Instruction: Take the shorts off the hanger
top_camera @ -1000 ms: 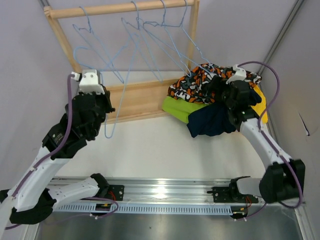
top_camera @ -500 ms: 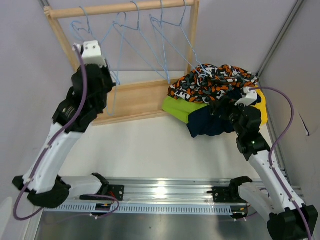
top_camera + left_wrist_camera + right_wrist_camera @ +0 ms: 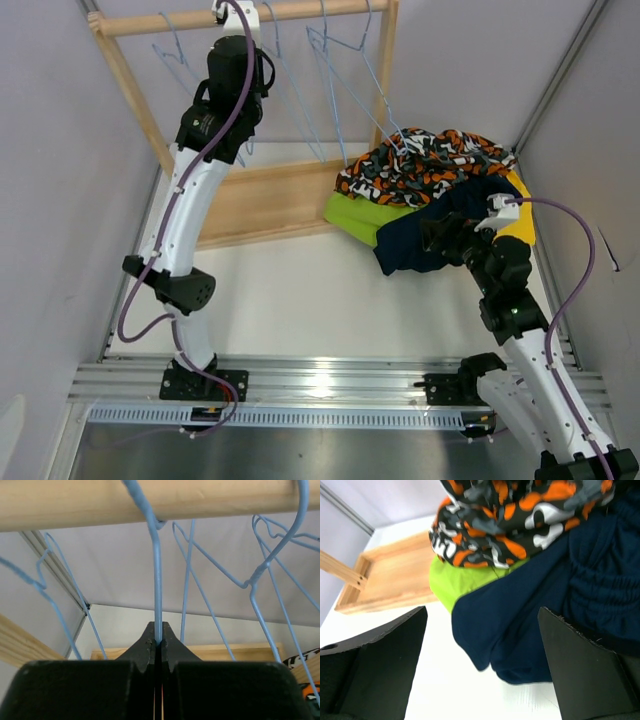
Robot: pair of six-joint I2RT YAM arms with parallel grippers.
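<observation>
A heap of soft fabric shorts (image 3: 430,200) lies at the back right of the white worktop (image 3: 300,290), beside the flat wooden rack base (image 3: 270,200). An orange, black and white patterned pair (image 3: 425,160) lies on top. Under it are a lime green pair (image 3: 358,215), a navy pair (image 3: 415,245) and a yellow pair (image 3: 523,215) at the far right.

From overhead, the left arm reaches up to the round wooden rail (image 3: 300,12). Only the left wrist view shows the left fingers (image 3: 150,647) clenched on a pale blue wire hanger (image 3: 157,580) just under the rail. The right wrist view shows the right fingers (image 3: 580,670) spread wide, grasping nothing, near the navy pair.
</observation>
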